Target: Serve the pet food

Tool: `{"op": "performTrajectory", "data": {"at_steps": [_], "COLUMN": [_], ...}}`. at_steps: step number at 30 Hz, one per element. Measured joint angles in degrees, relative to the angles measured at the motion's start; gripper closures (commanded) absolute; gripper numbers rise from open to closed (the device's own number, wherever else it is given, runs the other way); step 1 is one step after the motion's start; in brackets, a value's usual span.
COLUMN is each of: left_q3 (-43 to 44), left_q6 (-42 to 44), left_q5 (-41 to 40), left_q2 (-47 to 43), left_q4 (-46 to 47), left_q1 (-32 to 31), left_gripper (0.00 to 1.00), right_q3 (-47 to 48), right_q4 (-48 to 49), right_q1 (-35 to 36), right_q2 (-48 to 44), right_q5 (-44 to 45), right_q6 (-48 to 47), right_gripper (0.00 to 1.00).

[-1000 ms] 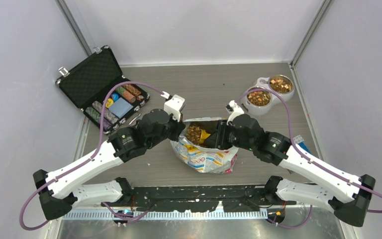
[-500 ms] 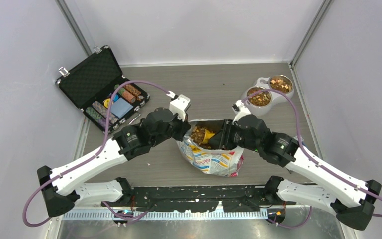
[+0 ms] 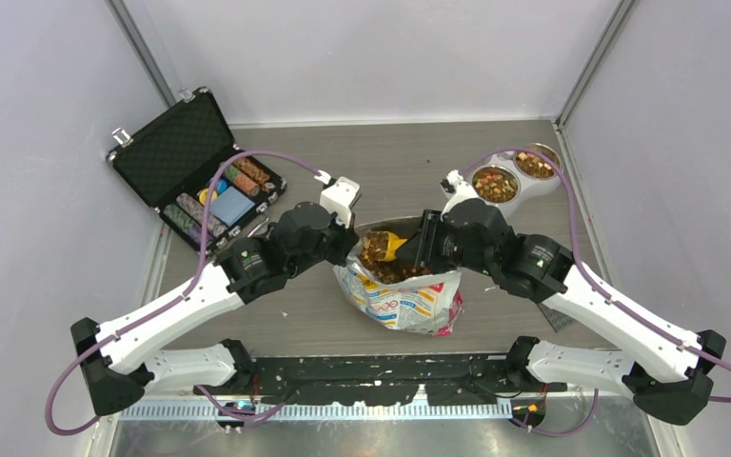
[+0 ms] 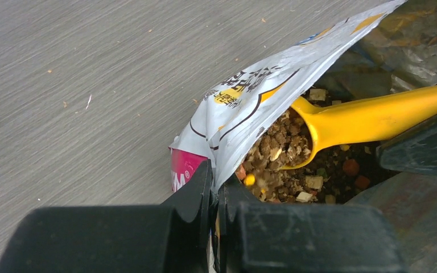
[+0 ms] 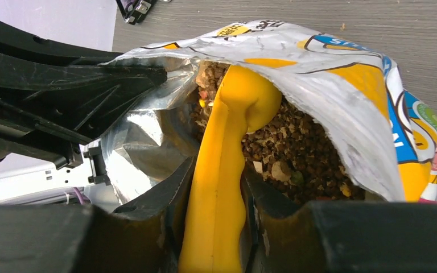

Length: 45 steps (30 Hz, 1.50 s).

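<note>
The pet food (image 3: 381, 259) fills an open printed foil bag (image 3: 402, 303) at the table's middle. My left gripper (image 3: 347, 243) is shut on the bag's left rim (image 4: 219, 142) and holds the mouth open. My right gripper (image 3: 425, 249) is shut on the handle of a yellow scoop (image 5: 222, 170). The scoop's bowl (image 4: 296, 133) lies inside the bag, heaped with kibble (image 4: 276, 145). More kibble (image 5: 301, 148) lies loose in the bag below it.
A white double pet bowl (image 3: 514, 181) with kibble in both cups stands at the back right. An open black case (image 3: 195, 162) of poker chips sits at the back left. Grey walls close in both sides.
My right arm has lifted the scoop toward the bag's mouth, and its wrist has risen. The bag has shifted slightly. My left gripper keeps its hold on the rim.
</note>
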Motion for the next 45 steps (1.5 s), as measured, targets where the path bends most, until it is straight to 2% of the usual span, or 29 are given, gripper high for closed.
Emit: {"op": "performTrajectory", "data": {"at_steps": [7, 20, 30, 38, 45], "left_q3": [0.0, 0.0, 0.0, 0.0, 0.0], "left_q6": [0.02, -0.04, -0.07, -0.11, -0.09], "left_q5": [-0.02, -0.7, -0.92, -0.98, -1.16], "left_q2": [0.0, 0.0, 0.0, 0.0, 0.0], "left_q4": [-0.02, -0.28, -0.39, -0.42, -0.44], "left_q1": [0.04, 0.04, 0.02, 0.02, 0.02], "left_gripper": [1.0, 1.0, 1.0, 1.0, 1.0], "right_q3": [0.52, -1.53, -9.46, -9.53, -5.53], "right_q4": [-1.07, -1.77, 1.77, 2.67, 0.7], "right_q1": [0.0, -0.31, -8.61, -11.63, -11.89], "right_q2": [-1.44, -14.49, -19.54, -19.56, -14.97], "right_q5": [0.98, 4.98, -2.56, -7.93, -10.29], "right_q6": [0.33, 1.75, 3.76, 3.58, 1.77], "right_gripper": [0.95, 0.95, 0.95, 0.95, 0.95]}}
